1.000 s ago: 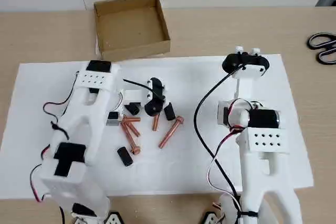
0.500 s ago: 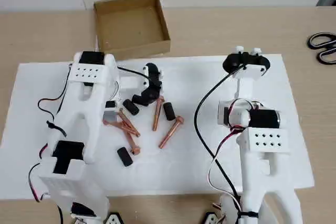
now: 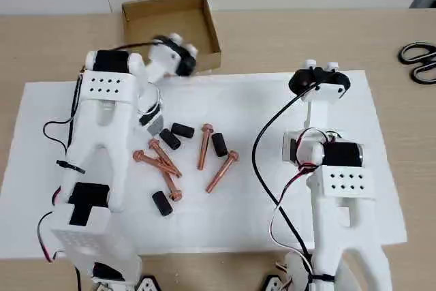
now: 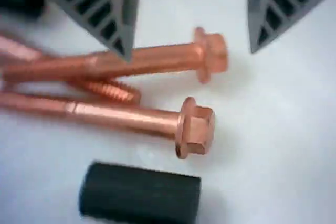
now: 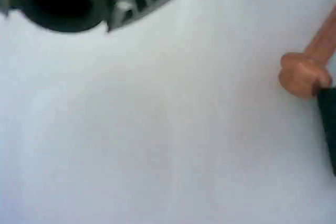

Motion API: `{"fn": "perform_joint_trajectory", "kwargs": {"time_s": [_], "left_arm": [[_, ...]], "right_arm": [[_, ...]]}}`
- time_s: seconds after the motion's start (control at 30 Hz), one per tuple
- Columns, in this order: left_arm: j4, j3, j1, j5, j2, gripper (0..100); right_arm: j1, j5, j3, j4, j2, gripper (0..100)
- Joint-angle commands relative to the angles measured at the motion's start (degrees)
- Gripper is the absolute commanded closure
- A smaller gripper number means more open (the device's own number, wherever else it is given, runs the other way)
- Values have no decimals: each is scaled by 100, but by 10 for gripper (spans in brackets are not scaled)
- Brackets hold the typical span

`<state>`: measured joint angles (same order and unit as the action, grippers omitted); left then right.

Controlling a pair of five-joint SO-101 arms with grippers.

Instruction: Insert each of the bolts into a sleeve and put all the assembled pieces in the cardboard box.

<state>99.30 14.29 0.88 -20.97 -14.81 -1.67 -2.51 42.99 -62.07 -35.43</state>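
While the left gripper hangs wide open and empty, the bolts lie on the white sheet on the arms' side of the cardboard box, the nearest bolt directly beneath it, long axis running from one fingertip to the other, head between them. Probable requirement: a wrist turn before closing across the shank. Left arm nearer than right arm; one sleeve just beside.
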Motion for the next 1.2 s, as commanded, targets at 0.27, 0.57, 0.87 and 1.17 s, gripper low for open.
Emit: {"fn": "perform_joint_trajectory", "kwargs": {"time_s": [0.27, 0.57, 0.87, 1.17], "left_arm": [[105, -189, 26, 4879, 79, 995], [105, -629, 141, 6505, 88, 989], [105, -769, 141, 7226, 88, 989], [105, -998, 97, 8316, 79, 988]], "right_arm": [[22, -35, 316, 716, -189, 994], [22, -35, 308, 716, -198, 994], [13, -35, 308, 716, -198, 994], [13, -35, 308, 699, -198, 994]]}}
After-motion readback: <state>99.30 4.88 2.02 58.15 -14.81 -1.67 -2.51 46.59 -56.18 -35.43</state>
